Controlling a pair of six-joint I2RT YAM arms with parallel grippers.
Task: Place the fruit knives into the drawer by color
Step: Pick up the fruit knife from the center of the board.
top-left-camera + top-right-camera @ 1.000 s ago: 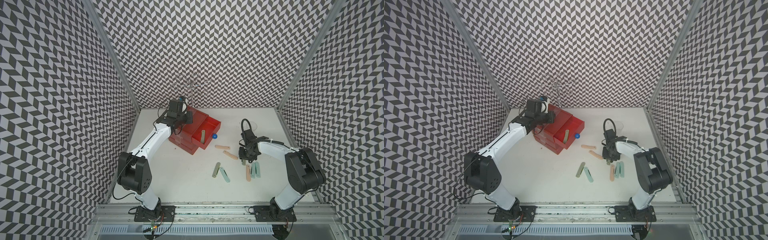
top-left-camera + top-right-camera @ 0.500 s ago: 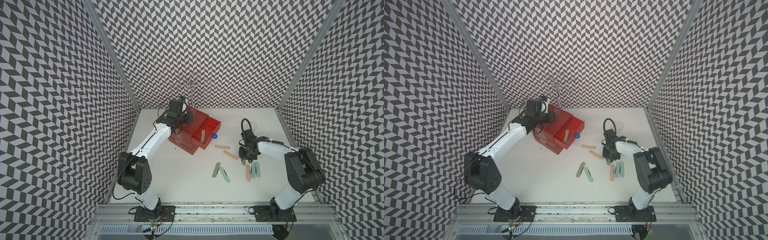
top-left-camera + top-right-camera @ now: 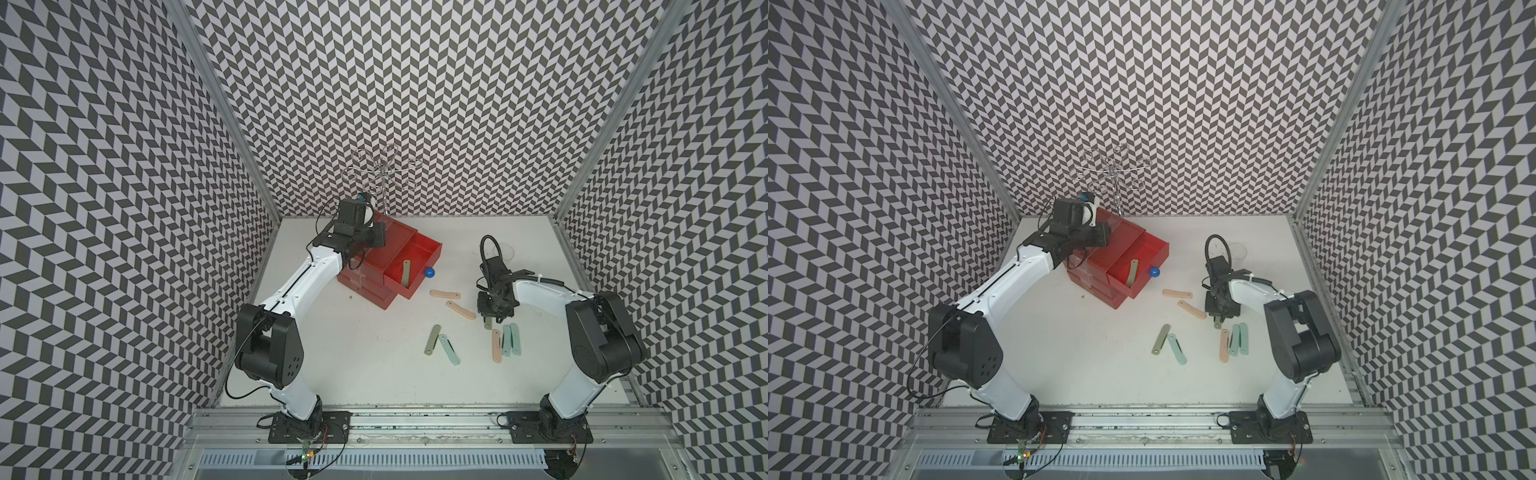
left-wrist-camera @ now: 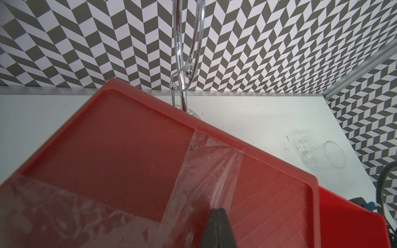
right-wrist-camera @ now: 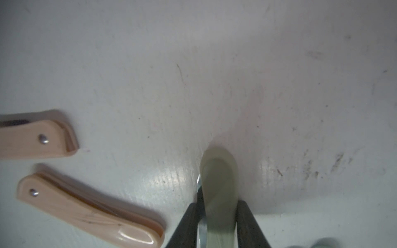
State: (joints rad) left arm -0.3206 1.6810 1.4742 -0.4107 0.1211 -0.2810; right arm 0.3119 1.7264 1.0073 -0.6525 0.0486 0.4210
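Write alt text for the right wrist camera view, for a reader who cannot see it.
The right gripper clamps a grey-green fruit knife between two dark fingers, its rounded end pointing out over the scuffed white table. Two peach-pink fruit knives lie flat on the table off to one side.

I find no word, number or brand that I can read anywhere.
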